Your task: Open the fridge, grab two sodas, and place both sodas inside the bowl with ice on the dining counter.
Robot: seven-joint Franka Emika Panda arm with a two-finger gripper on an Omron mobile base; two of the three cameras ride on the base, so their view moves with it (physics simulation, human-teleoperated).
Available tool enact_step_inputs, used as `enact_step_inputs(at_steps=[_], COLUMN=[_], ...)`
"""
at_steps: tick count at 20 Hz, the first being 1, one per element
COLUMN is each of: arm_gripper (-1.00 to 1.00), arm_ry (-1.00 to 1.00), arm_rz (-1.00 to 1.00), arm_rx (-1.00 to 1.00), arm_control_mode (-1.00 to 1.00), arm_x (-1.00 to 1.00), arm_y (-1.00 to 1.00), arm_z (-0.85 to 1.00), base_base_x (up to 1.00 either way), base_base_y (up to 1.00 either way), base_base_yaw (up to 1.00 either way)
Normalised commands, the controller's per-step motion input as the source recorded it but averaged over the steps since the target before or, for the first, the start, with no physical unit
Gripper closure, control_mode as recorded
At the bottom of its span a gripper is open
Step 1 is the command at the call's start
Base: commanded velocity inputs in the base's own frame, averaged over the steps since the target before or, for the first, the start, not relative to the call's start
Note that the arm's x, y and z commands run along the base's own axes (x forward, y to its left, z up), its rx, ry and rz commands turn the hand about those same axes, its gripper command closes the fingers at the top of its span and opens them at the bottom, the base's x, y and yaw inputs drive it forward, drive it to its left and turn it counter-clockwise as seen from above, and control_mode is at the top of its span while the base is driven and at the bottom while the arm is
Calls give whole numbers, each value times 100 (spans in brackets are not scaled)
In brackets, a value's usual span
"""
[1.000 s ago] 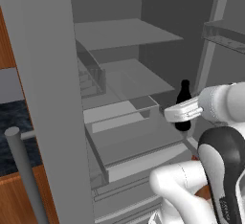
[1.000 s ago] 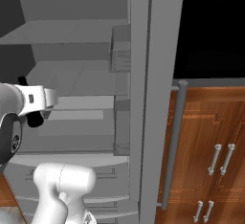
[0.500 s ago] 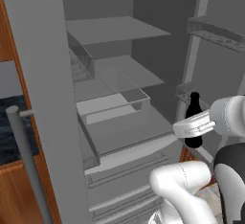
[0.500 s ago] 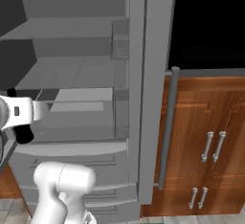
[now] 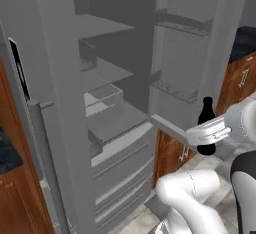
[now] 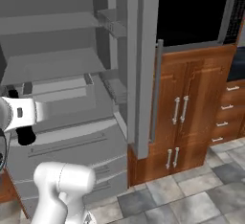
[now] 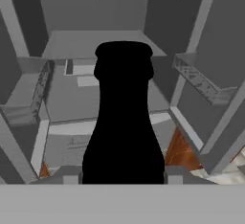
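1 fridge (image 5: 65, 103) w/ both doors open, 1 black cola bottle (image 5: 206, 125) in front of the fridge, 2 long bar handles (image 6: 156, 91) on the fridge, 4 wood cabinet doors (image 6: 189, 108) right of the fridge, 1 pincer (image 5: 209, 133)

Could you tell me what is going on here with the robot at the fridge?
The white arm holds a black cola bottle upright in its gripper, out in front of the fridge, whose doors stand open. The fridge shelves look bare. The bottle is in the air, between the open doors, not yet set down anywhere.
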Motion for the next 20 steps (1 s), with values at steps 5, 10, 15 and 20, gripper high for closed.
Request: enact_step_inputs(at_steps=[5, 10, 15, 20], arm_gripper=[100, 100, 100, 100], arm_ry=[0, 0, 0, 0], arm_rz=[0, 0, 0, 0], arm_rx=[0, 0, 0, 0], arm_control_mode=[100, 100, 100, 100], arm_x=[0, 0, 0, 0], arm_y=[0, 0, 0, 0], arm_z=[0, 0, 0, 0], base_base_x=[-80, -82, -82, -63], base_base_y=[33, 1, -50, -67], base_base_yaw=[-53, -48, -38, -34])
